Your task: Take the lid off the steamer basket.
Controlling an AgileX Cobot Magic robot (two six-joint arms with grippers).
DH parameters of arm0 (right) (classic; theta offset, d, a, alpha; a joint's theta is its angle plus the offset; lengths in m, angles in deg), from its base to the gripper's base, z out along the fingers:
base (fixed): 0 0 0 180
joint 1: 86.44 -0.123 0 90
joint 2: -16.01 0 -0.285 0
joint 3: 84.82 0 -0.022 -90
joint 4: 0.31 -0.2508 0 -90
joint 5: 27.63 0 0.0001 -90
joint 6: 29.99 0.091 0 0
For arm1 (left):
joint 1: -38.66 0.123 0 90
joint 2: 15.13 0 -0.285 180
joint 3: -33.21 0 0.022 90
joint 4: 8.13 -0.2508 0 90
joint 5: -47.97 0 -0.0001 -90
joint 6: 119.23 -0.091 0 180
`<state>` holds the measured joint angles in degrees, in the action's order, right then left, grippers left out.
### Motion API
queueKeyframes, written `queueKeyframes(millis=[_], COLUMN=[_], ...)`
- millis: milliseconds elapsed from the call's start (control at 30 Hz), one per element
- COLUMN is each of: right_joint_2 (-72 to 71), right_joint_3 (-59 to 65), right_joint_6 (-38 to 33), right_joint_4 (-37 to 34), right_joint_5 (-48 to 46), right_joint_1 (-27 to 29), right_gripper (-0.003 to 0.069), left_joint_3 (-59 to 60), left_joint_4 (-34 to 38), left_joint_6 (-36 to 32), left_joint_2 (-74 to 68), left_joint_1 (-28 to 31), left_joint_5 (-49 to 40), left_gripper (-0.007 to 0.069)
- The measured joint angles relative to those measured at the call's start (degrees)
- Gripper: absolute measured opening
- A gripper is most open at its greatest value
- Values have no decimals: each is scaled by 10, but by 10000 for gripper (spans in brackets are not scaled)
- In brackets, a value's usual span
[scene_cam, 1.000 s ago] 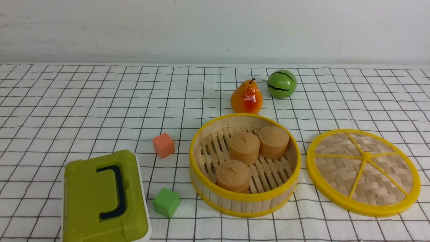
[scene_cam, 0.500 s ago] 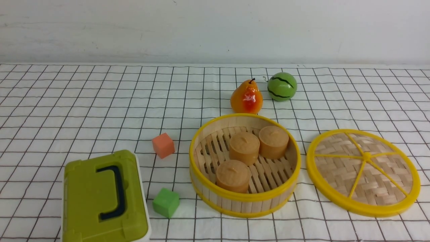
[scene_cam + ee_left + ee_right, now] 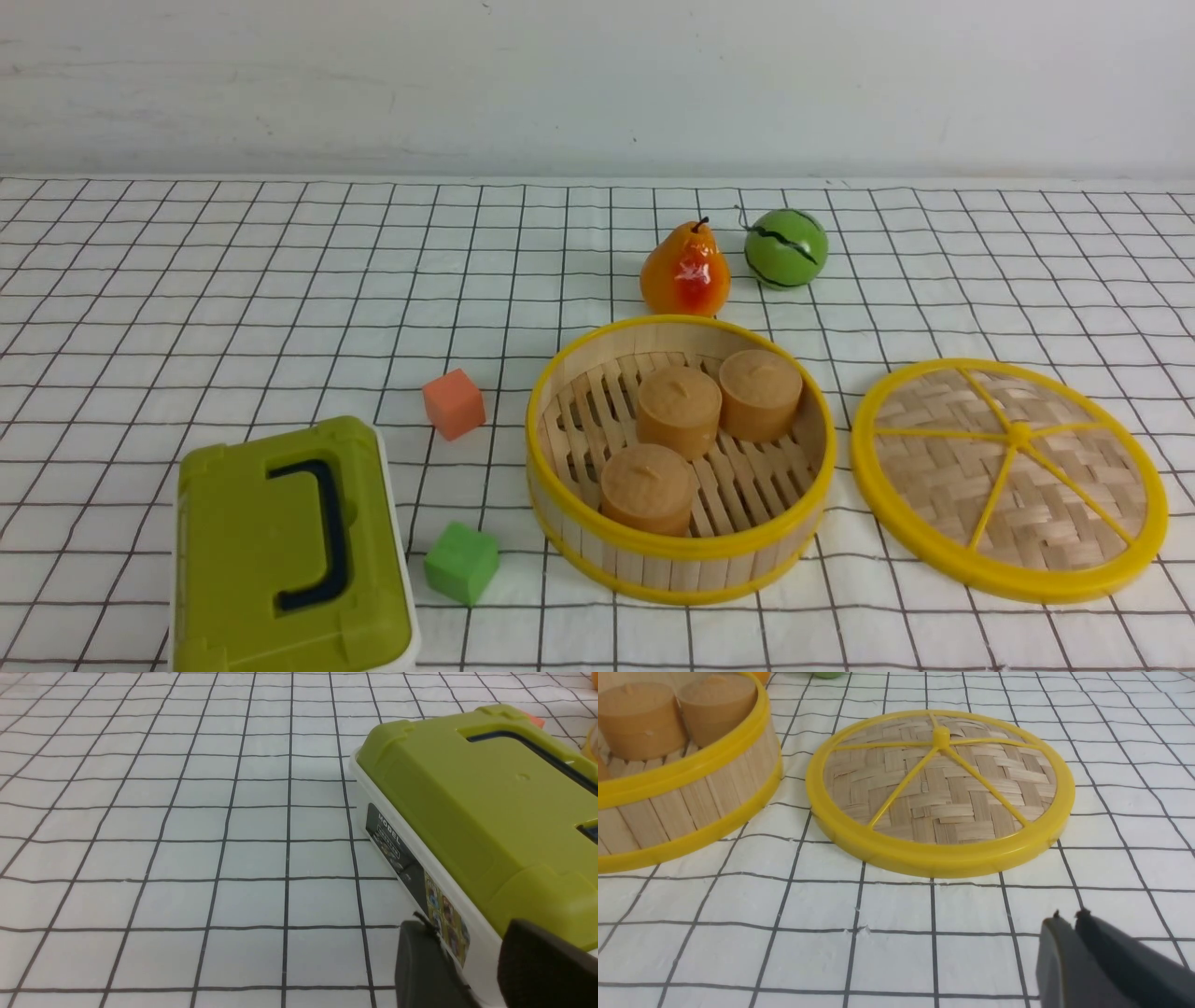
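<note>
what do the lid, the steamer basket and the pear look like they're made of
Lid: woven pale strips, likely bamboo, matte, with a rim and spokes that look like glossy plastic.
Steamer basket: pale slats with visible grain, probably bamboo, between shiny, plastic-looking yellow bands.
Pear: smooth and glossy with a sharp highlight, so perhaps painted plastic or coated foam; the look doesn't settle which.
</note>
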<state>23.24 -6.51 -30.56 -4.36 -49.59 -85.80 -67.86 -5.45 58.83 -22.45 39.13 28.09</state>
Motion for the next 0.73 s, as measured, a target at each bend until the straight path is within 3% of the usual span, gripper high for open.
queueKeyframes(millis=[733], right_joint_2=[0], right_joint_3=[0], right_joint_6=[0], right_joint_4=[0], right_joint_5=[0], right_joint_1=[0], right_gripper=[62], left_joint_3=[0], left_joint_4=[0], left_joint_6=[0], left_joint_2=[0], left_joint_1=[0], left_joint_5=[0], left_gripper=[239])
